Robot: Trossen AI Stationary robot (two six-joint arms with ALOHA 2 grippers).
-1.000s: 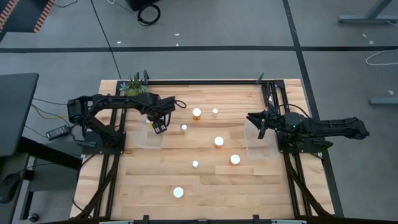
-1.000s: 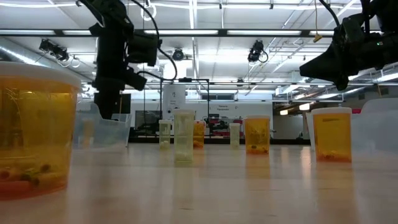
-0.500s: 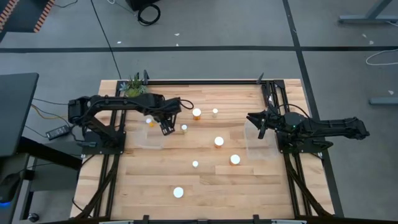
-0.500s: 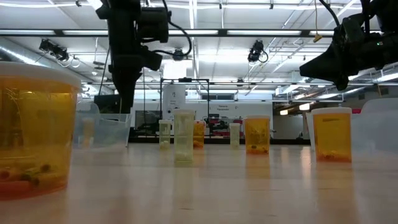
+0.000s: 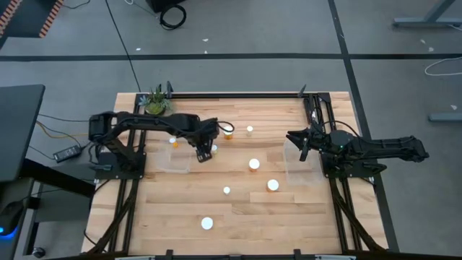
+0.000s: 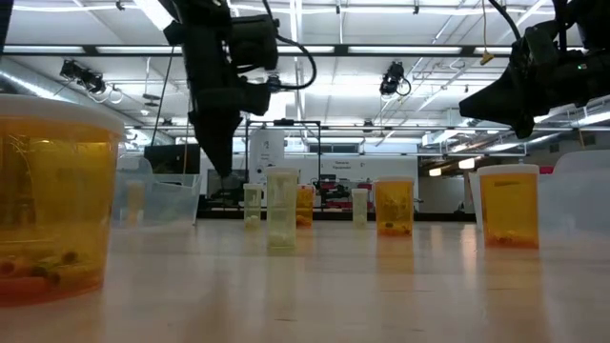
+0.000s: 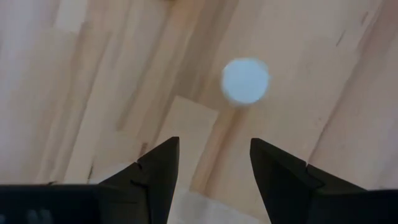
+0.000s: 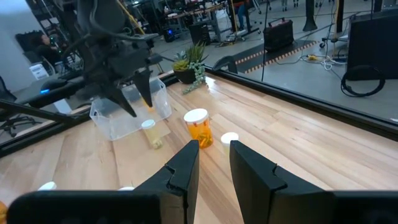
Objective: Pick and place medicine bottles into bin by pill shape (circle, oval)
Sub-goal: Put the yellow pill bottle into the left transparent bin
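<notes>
Several amber medicine bottles with white caps stand upright on the wooden table. My left gripper is open and empty, its fingers pointing down beside a small bottle. That bottle's white cap shows just ahead of the gripper's fingertips, not between them. In the low view the left gripper hangs above the table. Another bottle lies in the clear left bin. My right gripper is open and empty above the clear right bin.
Other bottles stand at the table's middle, right of it, far middle and near the front edge. A green potted plant stands at the far left corner. A black frame runs along the table's far edge.
My left gripper has gone from above the left bin toward the table's right edge, up to the small bottle beside the bin. The bottles have stayed in place.
</notes>
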